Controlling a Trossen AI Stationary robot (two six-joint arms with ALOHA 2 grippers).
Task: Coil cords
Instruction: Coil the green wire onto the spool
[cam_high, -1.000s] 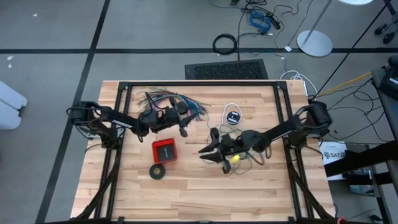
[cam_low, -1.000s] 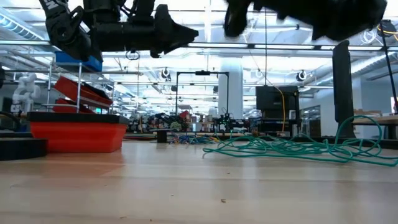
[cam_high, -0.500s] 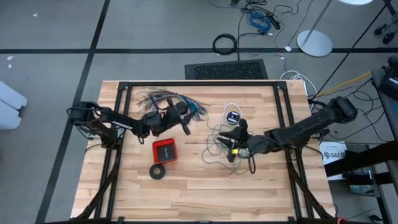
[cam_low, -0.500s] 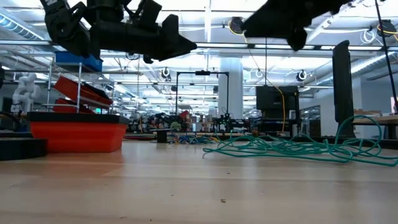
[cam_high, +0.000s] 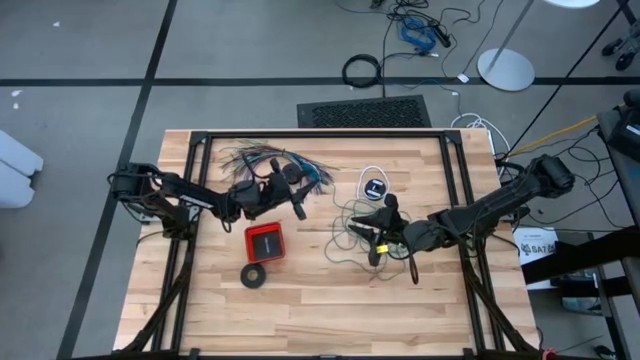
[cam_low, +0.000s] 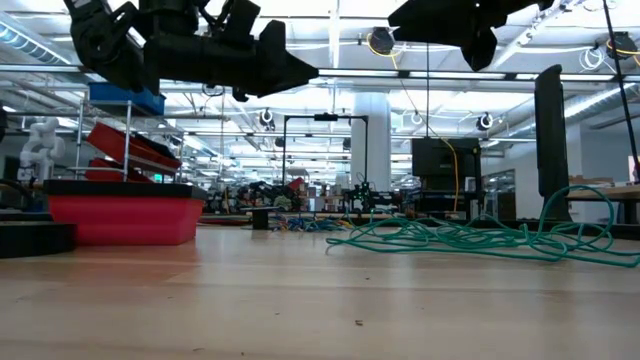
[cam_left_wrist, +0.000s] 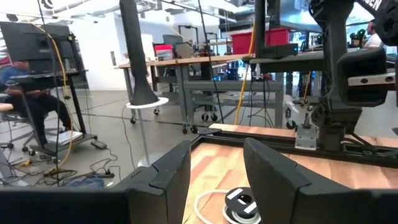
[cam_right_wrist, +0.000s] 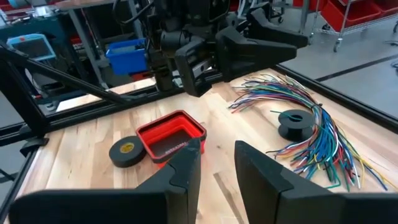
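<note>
Robotics lab, workbenches (cam_left_wrist: 186, 62), red bins (cam_low: 125, 150), floor cables (cam_high: 420, 28)

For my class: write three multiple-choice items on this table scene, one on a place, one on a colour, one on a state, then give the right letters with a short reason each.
1. Where is the black tape ring?
A. next to the red tray
B. on the coloured wire bundle
C. on the floor

2. What colour is the loose tangled wire?
A. orange
B. teal-green
C. black

3. How is the right tool?
A. gripping the tray
B. open, holding nothing
C. clamped on the white cord

Answers: 1 A, ring and tray lie side by side; 2 B, green loops on the wood; 3 B, a bare gap between its fingers.
</note>
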